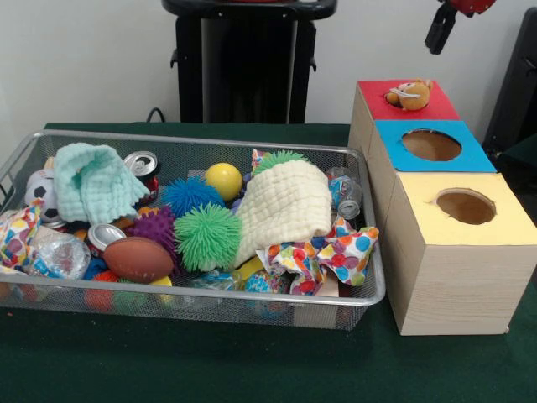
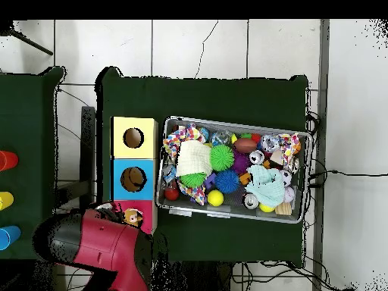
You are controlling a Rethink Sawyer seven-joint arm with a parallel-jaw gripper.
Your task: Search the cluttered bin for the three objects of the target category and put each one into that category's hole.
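Observation:
The cluttered bin (image 1: 210, 139) is a wide silver wire-mesh basket on the green table, also in the overhead view (image 2: 227, 123). It holds a green spiky ball (image 1: 206, 237), a blue spiky ball (image 1: 189, 195), a yellow ball (image 1: 223, 180), a brown football (image 1: 138, 258), cans (image 1: 143, 164), a mint cloth (image 1: 96, 180), a cream cloth (image 1: 285, 201) and a spotted cloth (image 1: 323, 252). Beside it stand a red-topped box (image 1: 377, 105), a blue-topped box (image 1: 394, 149) and a yellow-topped box (image 1: 419, 210). A small stuffed animal (image 1: 409, 94) lies on the red box. My gripper (image 1: 440, 27) hangs above it.
The blue box's hole (image 1: 431, 144) and the yellow box's hole (image 1: 466, 206) are open. The red arm (image 2: 106, 244) overlaps the red box from above. The black pedestal (image 1: 243, 67) stands behind the bin. Coloured cups (image 2: 6, 161) sit on a second table.

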